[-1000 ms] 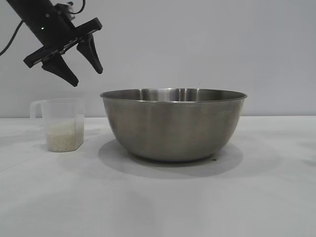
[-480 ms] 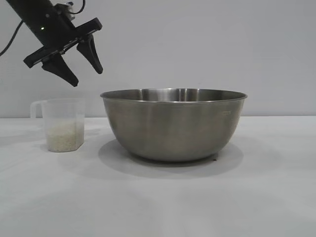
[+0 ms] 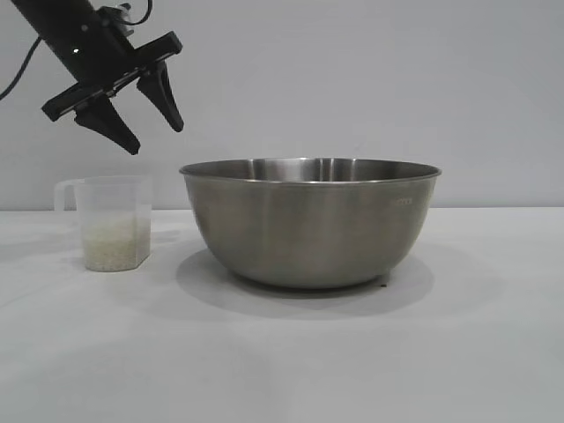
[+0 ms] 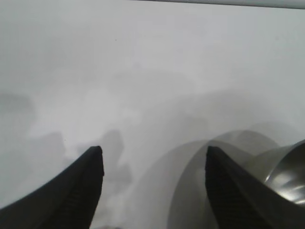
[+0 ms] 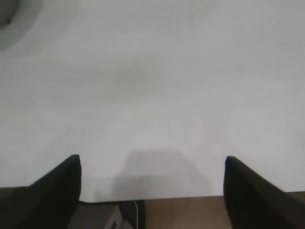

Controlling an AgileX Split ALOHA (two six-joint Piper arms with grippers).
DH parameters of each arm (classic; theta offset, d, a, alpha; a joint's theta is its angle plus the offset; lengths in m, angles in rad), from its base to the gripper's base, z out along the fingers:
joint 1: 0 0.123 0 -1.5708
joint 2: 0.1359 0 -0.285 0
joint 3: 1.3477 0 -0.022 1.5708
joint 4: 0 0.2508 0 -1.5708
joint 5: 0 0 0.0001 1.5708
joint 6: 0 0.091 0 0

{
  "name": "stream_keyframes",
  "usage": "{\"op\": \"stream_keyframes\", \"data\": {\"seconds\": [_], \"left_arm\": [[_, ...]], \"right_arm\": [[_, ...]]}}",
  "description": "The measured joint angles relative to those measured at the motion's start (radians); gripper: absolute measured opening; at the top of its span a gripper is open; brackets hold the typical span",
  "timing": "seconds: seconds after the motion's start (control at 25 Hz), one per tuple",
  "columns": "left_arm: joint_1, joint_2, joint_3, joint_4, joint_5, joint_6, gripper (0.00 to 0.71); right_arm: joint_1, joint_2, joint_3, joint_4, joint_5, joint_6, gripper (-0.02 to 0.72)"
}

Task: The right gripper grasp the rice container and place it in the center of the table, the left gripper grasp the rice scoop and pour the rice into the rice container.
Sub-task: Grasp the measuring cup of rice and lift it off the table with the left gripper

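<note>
The rice container, a large steel bowl, stands on the white table at its middle. Its rim also shows at the edge of the left wrist view. The rice scoop, a frosted plastic cup with a loop handle, stands upright left of the bowl with the rice in its lower part. My left gripper hangs open and empty in the air above the scoop, clear of it. My right gripper is out of the exterior view; its own view shows it open and empty over bare table near an edge.
A plain grey wall closes the back. In the right wrist view the table's edge shows with brown floor and a dark frame part beyond it.
</note>
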Motion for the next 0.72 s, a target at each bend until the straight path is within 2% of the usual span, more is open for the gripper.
{"op": "stream_keyframes", "data": {"seconds": [0.24,0.72], "left_arm": [[0.000,0.000,0.000,0.000,0.006,-0.002,0.405],[-0.001,-0.018,0.000,0.026,0.076,-0.002,0.405]], "right_arm": [[0.000,-0.154,0.023,0.000,-0.004,0.000,0.553],[0.000,-0.162,0.023,0.000,-0.006,0.000,0.553]]}}
